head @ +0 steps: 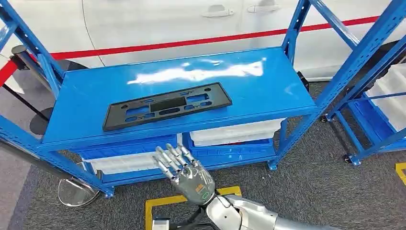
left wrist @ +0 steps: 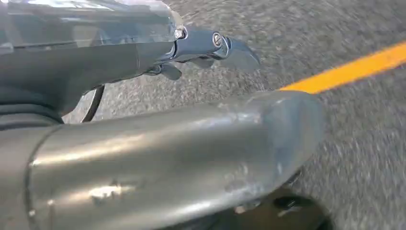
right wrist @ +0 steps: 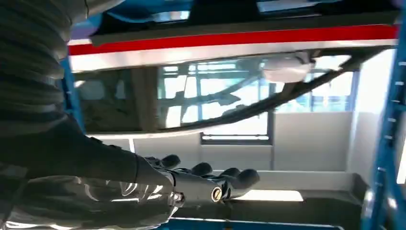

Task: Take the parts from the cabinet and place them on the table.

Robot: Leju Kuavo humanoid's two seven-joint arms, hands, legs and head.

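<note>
My right hand (head: 187, 173) hovers below the blue shelf's (head: 268, 91) front edge, fingers (head: 168, 160) spread, holding nothing; the black plate frame (head: 167, 105) lies untouched. Left hand's (left wrist: 210, 48) fingers: can't tell.

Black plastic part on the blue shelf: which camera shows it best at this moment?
The head view: the black plastic part lies flat and whole on the blue shelf, with the right hand raised below it, holding nothing. The left wrist view looks at grey floor; the right wrist view looks past the hand toward a white car.
</note>
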